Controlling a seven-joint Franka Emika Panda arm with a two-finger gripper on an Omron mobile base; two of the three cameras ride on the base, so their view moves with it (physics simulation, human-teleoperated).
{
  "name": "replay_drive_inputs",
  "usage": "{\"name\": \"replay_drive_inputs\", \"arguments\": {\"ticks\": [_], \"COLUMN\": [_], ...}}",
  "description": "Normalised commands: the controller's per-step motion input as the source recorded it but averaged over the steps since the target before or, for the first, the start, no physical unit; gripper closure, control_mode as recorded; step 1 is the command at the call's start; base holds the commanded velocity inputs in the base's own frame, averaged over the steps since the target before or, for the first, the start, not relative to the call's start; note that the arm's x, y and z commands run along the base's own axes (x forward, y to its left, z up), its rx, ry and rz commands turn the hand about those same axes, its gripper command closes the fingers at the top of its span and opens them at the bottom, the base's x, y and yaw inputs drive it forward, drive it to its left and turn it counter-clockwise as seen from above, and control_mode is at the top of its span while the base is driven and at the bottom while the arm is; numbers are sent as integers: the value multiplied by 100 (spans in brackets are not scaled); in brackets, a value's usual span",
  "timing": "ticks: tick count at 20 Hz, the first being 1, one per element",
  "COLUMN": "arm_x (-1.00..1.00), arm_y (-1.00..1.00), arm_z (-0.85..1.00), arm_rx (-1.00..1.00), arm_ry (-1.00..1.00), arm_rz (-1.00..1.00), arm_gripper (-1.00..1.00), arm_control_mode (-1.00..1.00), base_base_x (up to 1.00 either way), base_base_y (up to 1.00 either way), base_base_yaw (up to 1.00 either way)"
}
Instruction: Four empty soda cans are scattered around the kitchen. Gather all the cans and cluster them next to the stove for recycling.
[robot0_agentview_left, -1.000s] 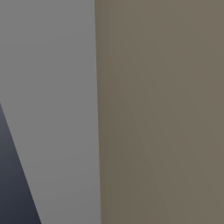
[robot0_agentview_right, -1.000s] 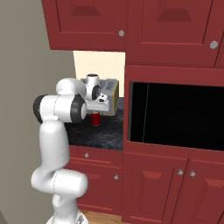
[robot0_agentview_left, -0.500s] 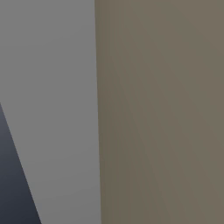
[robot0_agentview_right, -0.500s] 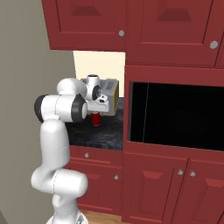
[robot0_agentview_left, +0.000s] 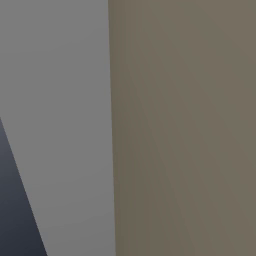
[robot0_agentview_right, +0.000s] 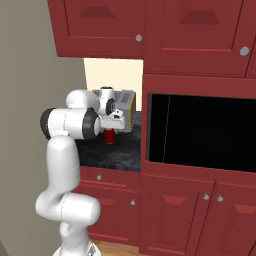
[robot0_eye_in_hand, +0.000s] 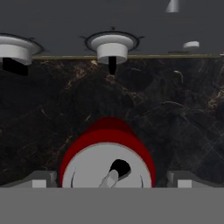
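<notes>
Red and silver-topped, a soda can (robot0_eye_in_hand: 108, 164) is standing upright on the black marbled countertop (robot0_eye_in_hand: 175, 122), sitting at the lower centre of the hand view directly under the hand; in the right base view the same can (robot0_agentview_right: 109, 135) is showing just below the gripper (robot0_agentview_right: 111, 129) at centre left; the two fingertips (robot0_eye_in_hand: 42, 180) are straddling the can at its widest, one on each side, and the pincer is standing fully spread with nothing clamped in it yet; so this can is judged not yet lifted, and the carrying to the stove is looking still ahead, along with whatever cans are lying elsewhere; along the top of the hand view two white knobs (robot0_eye_in_hand: 112, 46) are sticking out from a dark grey panel, close beyond the can, so forward room is looking short; in the right base view the nook is being hemmed by red upper cabinets (robot0_agentview_right: 140, 25) above, a black glass oven door (robot0_agentview_right: 200, 132) to the right and a beige wall (robot0_agentview_right: 25, 75) on the left; straight up and back toward the arm is seeming the freest way out; a boxy appliance (robot0_agentview_right: 127, 107) is sitting behind the hand.
</notes>
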Motion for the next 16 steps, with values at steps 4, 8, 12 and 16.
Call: {"name": "replay_drive_inputs", "arguments": {"ticks": [4, 8, 12, 16], "arm_x": [0, 1, 2, 0], "arm_y": [0, 0, 0, 0], "arm_z": [-8, -10, -8, -10], "arm_rx": [0, 0, 0, 0], "arm_ry": [2, 2, 2, 4], "arm_rz": [0, 0, 0, 0], "arm_gripper": [-100, -100, -100, 100], "arm_control_mode": [-100, -100, -100, -100], "base_base_x": [0, 0, 0, 0], "base_base_y": [0, 0, 0, 0], "base_base_yaw": [0, 0, 0, 0]}}
